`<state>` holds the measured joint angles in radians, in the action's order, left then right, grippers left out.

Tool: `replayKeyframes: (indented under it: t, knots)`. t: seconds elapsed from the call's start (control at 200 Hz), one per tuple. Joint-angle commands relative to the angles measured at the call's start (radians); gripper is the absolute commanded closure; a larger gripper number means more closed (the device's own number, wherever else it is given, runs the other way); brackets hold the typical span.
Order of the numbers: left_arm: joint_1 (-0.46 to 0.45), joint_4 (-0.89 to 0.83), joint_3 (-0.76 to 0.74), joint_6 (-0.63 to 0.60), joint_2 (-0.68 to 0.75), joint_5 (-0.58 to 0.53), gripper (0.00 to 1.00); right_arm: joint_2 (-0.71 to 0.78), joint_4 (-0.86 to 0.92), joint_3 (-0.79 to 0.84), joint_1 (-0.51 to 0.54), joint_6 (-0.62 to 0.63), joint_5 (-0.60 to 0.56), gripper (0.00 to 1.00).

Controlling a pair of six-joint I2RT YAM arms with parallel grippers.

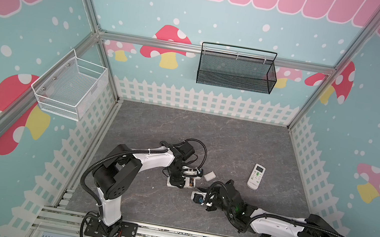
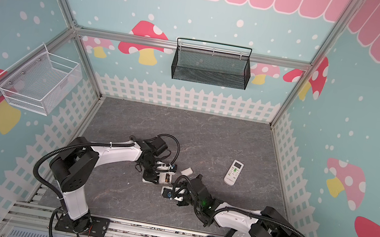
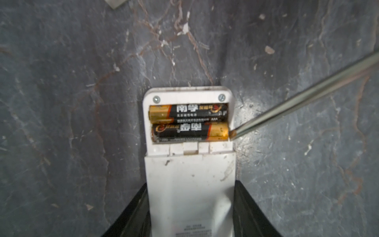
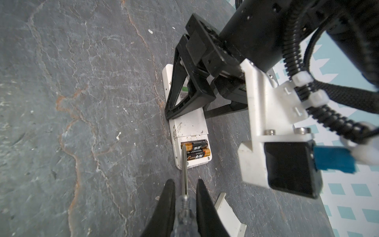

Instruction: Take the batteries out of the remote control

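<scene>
With the remote (image 3: 189, 164) clamped in the left tool (image 3: 190, 186) and the screwdriver (image 3: 303, 96) in the right tool (image 4: 185, 182), the battery (image 3: 190, 131) beside its tip should be levered out gently.

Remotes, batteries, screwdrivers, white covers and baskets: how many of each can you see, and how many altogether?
Remotes: 2
Batteries: 2
Screwdriver: 1
White cover: 1
Baskets: 2
Total: 8

Screwdriver handle (image 4: 184, 215) partly beyond edge
</scene>
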<state>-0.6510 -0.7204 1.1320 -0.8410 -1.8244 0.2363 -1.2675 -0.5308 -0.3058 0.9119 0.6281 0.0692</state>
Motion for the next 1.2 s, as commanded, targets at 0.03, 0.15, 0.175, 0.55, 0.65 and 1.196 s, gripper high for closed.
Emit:
replayKeyframes:
  t: [0.03, 0.15, 0.175, 0.55, 0.65, 1.196]
  knots:
    - [-0.033, -0.019, -0.031, -0.065, -0.024, 0.023, 0.46, -0.003, -0.186, -0.020, -0.042, 0.039, -0.271, 1.00]
    - [-0.033, -0.018, -0.035, -0.069, -0.021, 0.023, 0.46, -0.007, -0.192, -0.022, -0.042, 0.039, -0.276, 1.00]
    - [-0.033, -0.018, -0.037, -0.069, -0.021, 0.024, 0.45, -0.007, -0.193, -0.022, -0.042, 0.041, -0.277, 1.00]
    - [-0.034, -0.016, -0.039, -0.070, -0.018, 0.023, 0.45, -0.007, -0.209, -0.020, -0.044, 0.051, -0.289, 1.00]
    - [-0.033, -0.016, -0.040, -0.070, -0.019, 0.023, 0.45, -0.009, -0.214, -0.018, -0.044, 0.054, -0.295, 1.00]
    - [-0.032, -0.016, -0.028, -0.047, -0.009, 0.018, 0.36, 0.011, -0.191, -0.004, -0.051, 0.052, -0.312, 1.00]
